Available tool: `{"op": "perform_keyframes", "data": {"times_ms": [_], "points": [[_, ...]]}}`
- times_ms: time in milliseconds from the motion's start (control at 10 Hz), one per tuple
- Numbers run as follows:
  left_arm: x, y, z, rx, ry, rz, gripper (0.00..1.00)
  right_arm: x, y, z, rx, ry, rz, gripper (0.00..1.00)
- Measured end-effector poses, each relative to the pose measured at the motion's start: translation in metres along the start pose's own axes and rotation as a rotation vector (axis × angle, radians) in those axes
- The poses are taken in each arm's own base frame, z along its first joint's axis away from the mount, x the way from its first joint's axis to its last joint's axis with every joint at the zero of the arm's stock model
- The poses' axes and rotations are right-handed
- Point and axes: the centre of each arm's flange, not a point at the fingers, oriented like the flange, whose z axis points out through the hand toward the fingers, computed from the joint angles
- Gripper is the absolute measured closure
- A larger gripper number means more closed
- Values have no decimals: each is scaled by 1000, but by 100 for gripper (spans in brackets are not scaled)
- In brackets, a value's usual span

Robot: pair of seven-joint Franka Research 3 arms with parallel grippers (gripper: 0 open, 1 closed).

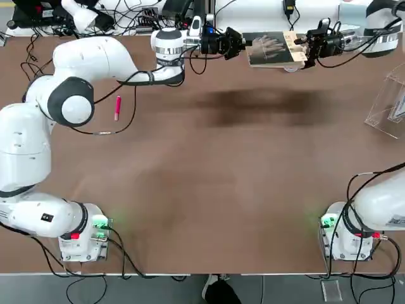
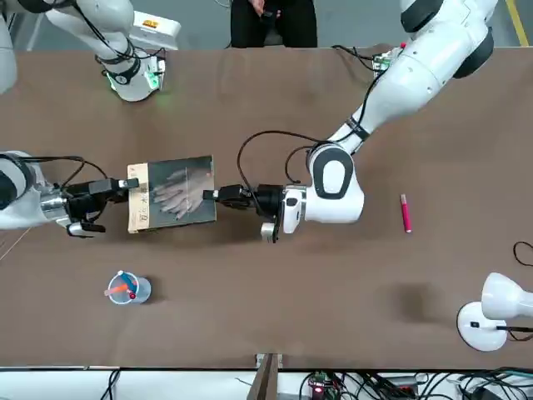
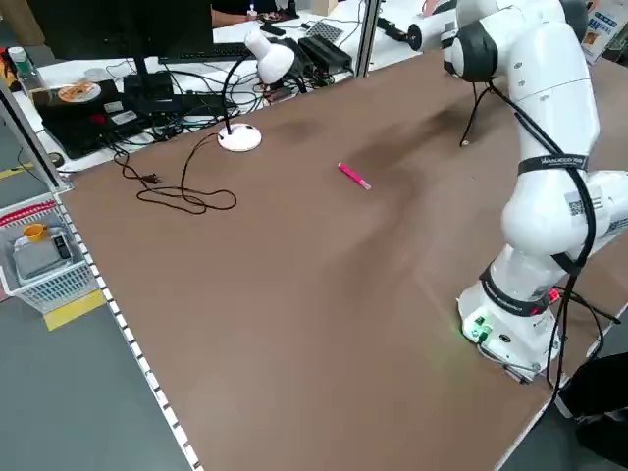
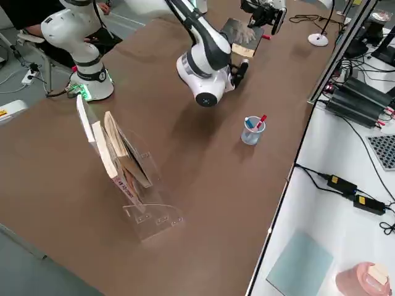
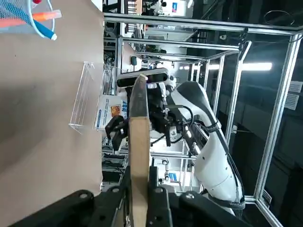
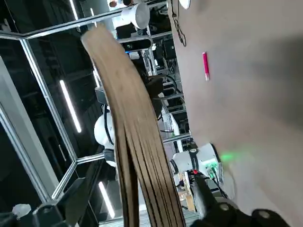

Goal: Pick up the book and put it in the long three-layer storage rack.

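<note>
The left gripper (image 2: pixel 218 196) pinches the book (image 2: pixel 172 194) aloft at the table's far edge, about twelve o'clock in the overhead view. The right gripper (image 2: pixel 117 198), fingers spread, straddles its tan edge: a handover, I'd say. Next the right must clamp and carry it to the rack (image 4: pixel 133 179) at three o'clock.

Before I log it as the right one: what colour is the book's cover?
Dark grey with a pale hand image, tan strip along one edge; the book shows best in the front view.
</note>
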Motion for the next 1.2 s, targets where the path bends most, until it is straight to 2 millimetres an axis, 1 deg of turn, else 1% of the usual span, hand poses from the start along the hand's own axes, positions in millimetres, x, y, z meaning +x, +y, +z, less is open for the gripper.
{"op": "perform_keyframes", "data": {"times_ms": [100,200,500,700,800,900,1100,1200], "points": [[0,0,0,1,1,0,99,0,0,1,2,-1,0,4],[0,0,0,1,2,0,99,0,0,1,2,0,-1,14],[0,0,0,1,2,0,99,-1,2,0,3,3,0,47],[0,0,0,1,2,1,99,-1,2,-1,3,5,2,66],[0,0,0,1,2,1,99,-1,2,-2,4,6,2,77],[0,0,0,1,3,1,99,-1,2,-2,7,7,1,85],[0,0,0,2,3,2,94,-1,2,-4,8,8,2,85],[0,1,0,1,4,3,94,-2,2,-6,9,10,9,85]]}}
